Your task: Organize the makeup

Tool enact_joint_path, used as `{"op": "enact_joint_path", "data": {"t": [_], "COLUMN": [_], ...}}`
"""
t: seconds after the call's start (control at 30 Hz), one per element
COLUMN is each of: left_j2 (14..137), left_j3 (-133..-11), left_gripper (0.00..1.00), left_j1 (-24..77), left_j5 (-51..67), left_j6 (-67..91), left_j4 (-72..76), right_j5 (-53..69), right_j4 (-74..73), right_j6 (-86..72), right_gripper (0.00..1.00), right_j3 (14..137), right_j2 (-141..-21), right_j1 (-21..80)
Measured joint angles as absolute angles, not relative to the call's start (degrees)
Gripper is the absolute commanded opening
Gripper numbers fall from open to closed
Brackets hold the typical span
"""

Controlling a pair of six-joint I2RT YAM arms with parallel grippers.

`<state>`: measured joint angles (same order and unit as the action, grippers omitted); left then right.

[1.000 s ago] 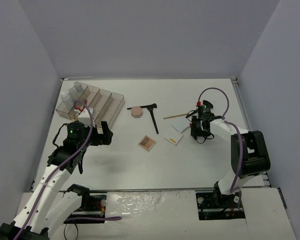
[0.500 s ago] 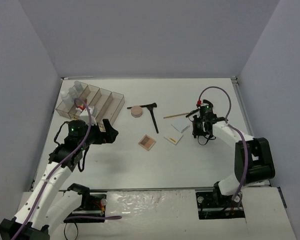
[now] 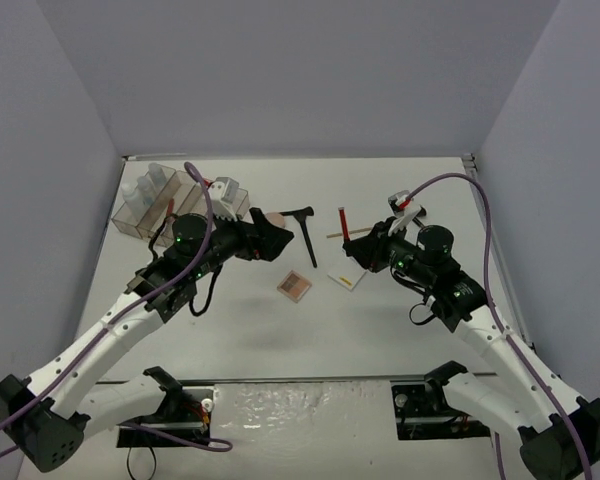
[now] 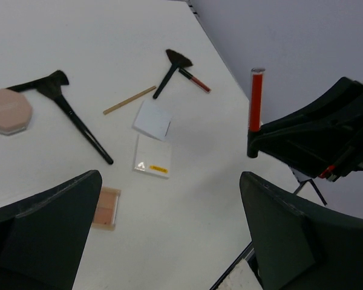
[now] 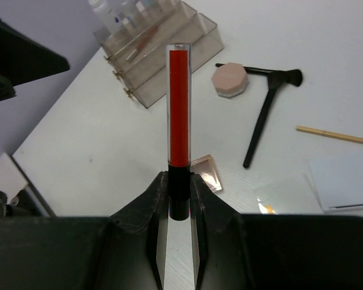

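Observation:
My right gripper is shut on the black cap of a red tube, held upright above the table; it also shows in the top view and the left wrist view. My left gripper is open and empty, hovering over the table's middle. Below it lie a square pink-brown palette, a yellow-labelled pad, a white pad, a black brush and a round pink compact. A second brush and a red-brown pencil lie farther right.
The clear organizer tray stands at the back left with clear bottles in its left end; it also shows in the right wrist view. A thin wooden stick lies beside the white pad. Grey walls enclose the table.

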<state>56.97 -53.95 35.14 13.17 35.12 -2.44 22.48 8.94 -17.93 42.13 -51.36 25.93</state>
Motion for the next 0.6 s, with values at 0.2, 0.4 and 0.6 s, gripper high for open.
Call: {"op": "enact_joint_path", "data": {"t": [0.2,0.4,0.6], "left_j2": [63.7,69.92,72.17], "left_j3": [-56.01,-58.24,-58.78], "left_gripper": [0.9,0.83,0.61], "left_j1": [41.57,45.02,46.55], "left_j5": [10.3,7.82,6.14], "left_j6": [36.06,36.23,36.27], "left_j4": [5.53,9.42,11.45], "right_j5": [28.04,29.77,30.0], "right_j4": [16.89,24.9,30.63], "right_j6": [-23.1,-27.42,-30.62], "right_gripper": [0.0,0.0,0.0], "right_j3": [37.65,35.33,34.2], "right_j2": [-51.28,-51.3,-52.17], "right_j1": [28.37,30.18,31.59]}}
